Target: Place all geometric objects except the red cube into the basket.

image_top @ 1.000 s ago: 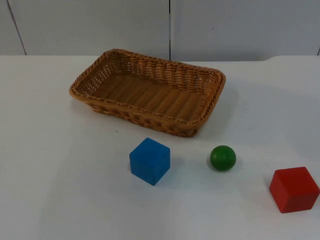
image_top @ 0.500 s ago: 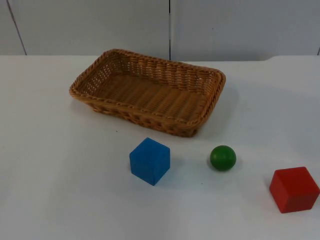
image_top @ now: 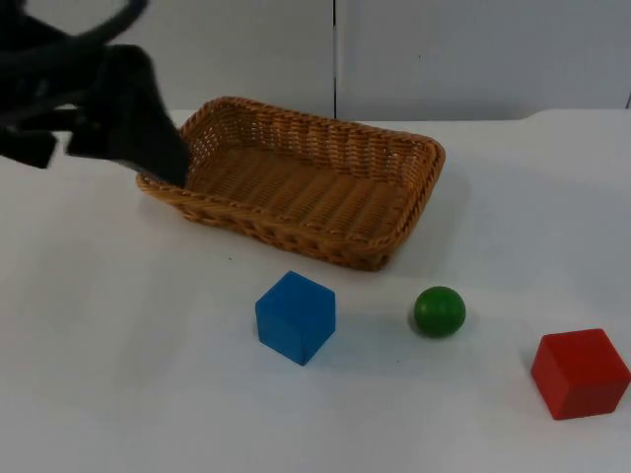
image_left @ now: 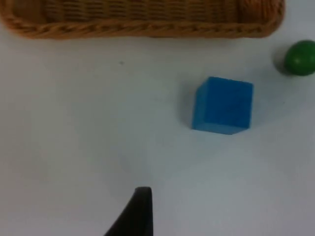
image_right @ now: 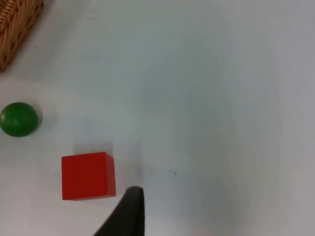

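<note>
Since the basket [image_top: 296,177] holds nothing yet, 0 of 2 placements are judged done. The blue cube [image_top: 296,317] sits on the white counter [image_top: 118,374] in front of the basket's near rim, apart from it. The green ball [image_top: 439,310] lies beside the cube, nearer the red cube [image_top: 580,372], which is at the counter's near right and is to be left out.

The left tool [image_top: 148,138] is seen above the basket's left end, blurred; whether it is released or clenched cannot be told. In the left wrist view the blue cube [image_left: 223,104] and green ball [image_left: 300,58] are seen in front of the basket [image_left: 142,22], so the cube is judged the likely first pick. The right tool's state cannot be told either; its wrist view looks down on the red cube [image_right: 88,176] and green ball [image_right: 18,119], and that arm is judged to be waiting.

The counter is plain, matte white and flat; the ball may roll if nudged. A grey partition wall [image_top: 444,54] closes the far edge.
</note>
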{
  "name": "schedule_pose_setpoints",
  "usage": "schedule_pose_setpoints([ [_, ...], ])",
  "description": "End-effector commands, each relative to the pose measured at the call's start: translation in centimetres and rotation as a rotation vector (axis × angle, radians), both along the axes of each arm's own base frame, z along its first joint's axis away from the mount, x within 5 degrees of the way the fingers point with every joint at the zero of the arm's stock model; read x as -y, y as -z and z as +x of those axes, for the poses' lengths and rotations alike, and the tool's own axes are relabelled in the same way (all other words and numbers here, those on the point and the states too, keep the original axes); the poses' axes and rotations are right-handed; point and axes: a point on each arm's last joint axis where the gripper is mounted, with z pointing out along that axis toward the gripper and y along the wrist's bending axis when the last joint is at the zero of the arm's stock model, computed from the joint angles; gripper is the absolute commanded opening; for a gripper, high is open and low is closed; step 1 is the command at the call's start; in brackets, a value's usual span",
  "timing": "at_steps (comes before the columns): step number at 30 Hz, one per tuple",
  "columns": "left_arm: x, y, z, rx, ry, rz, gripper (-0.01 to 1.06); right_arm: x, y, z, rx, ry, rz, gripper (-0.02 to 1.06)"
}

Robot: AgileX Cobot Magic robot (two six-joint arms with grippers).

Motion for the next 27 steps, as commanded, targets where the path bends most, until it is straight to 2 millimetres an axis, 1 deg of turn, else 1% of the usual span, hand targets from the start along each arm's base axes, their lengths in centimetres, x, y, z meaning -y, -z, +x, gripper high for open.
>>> schedule_pose_setpoints([
  [1, 2.1, 0.4, 0.7, -0.012, 0.045, 0.033, 0.99, 0.1, -0.3, 0.1, 0.018, 0.006, 0.0, 1.05],
  [6, 7.7, 2.1, 2.2, -0.03, 0.181, 0.117, 0.99, 0.1, -0.3, 0.1, 0.018, 0.006, 0.0, 1.05],
  [7, 7.7, 2.1, 2.2, -0.03, 0.181, 0.117, 0.99, 0.1, -0.3, 0.1, 0.018, 0.006, 0.0, 1.05],
  [9, 9.6, 3.1, 3.0, -0.037, 0.224, 0.146, 0.99, 0.1, -0.3, 0.1, 0.018, 0.006, 0.0, 1.05],
  [11, 10.8, 4.4, 3.8, -0.061, 0.229, 0.18, 0.99, 0.1, -0.3, 0.1, 0.018, 0.006, 0.0, 1.05],
  [12, 10.8, 4.4, 3.8, -0.061, 0.229, 0.18, 0.99, 0.1, -0.3, 0.1, 0.018, 0.006, 0.0, 1.05],
  [13, 11.2, 5.0, 4.3, -0.072, 0.223, 0.193, 0.99, 0.1, -0.3, 0.1, 0.018, 0.006, 0.0, 1.05],
  [14, 11.7, 6.0, 4.9, -0.088, 0.225, 0.212, 0.99, 0.1, -0.3, 0.1, 0.018, 0.006, 0.0, 1.05],
  [18, 12.8, 9.5, 6.5, -0.171, 0.228, 0.276, 0.99, 0.1, -0.3, 0.1, 0.018, 0.006, 0.0, 1.05],
  [19, 12.8, 9.5, 6.5, -0.171, 0.228, 0.276, 0.99, 0.1, -0.3, 0.1, 0.018, 0.006, 0.0, 1.05],
  [24, 13.4, 13.7, 8.2, -0.222, 0.205, 0.379, 0.99, 0.1, -0.3, 0.1, 0.018, 0.006, 0.0, 1.05],
  [25, 13.4, 13.7, 8.2, -0.222, 0.205, 0.379, 0.99, 0.1, -0.3, 0.1, 0.018, 0.006, 0.0, 1.05],
  [27, 13.5, 15.0, 8.7, -0.227, 0.205, 0.403, 0.99, 0.1, -0.3, 0.1, 0.018, 0.006, 0.0, 1.05],
])
